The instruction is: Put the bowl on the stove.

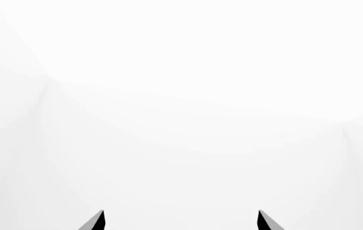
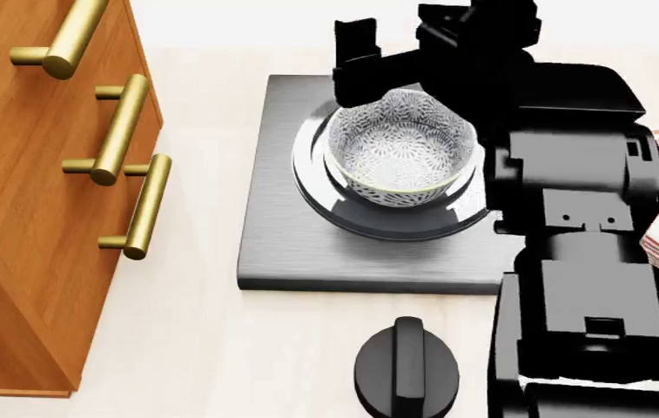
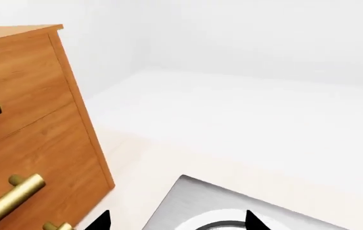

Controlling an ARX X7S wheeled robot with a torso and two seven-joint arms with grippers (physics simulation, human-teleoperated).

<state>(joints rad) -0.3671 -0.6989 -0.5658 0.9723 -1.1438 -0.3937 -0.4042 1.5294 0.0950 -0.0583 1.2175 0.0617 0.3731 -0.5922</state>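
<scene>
Pale bench (image 2: 190,348) fills the head view; the bowl (image 2: 401,152) sits on the stove (image 2: 294,235) burner, the right gripper (image 2: 405,39) above it, jaws apart; a knob (image 2: 407,370) lies nearer; left wrist view shows blank white, left gripper (image 1: 181,220) jaws apart; right wrist view shows a wooden cabinet (image 3: 34,120).

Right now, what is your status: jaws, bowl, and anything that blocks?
Right gripper above bowl's far rim, jaws open, not holding. Left gripper open, facing blank white. Bowl upright on stove burner. Nothing blocking; knob sits apart.
</scene>
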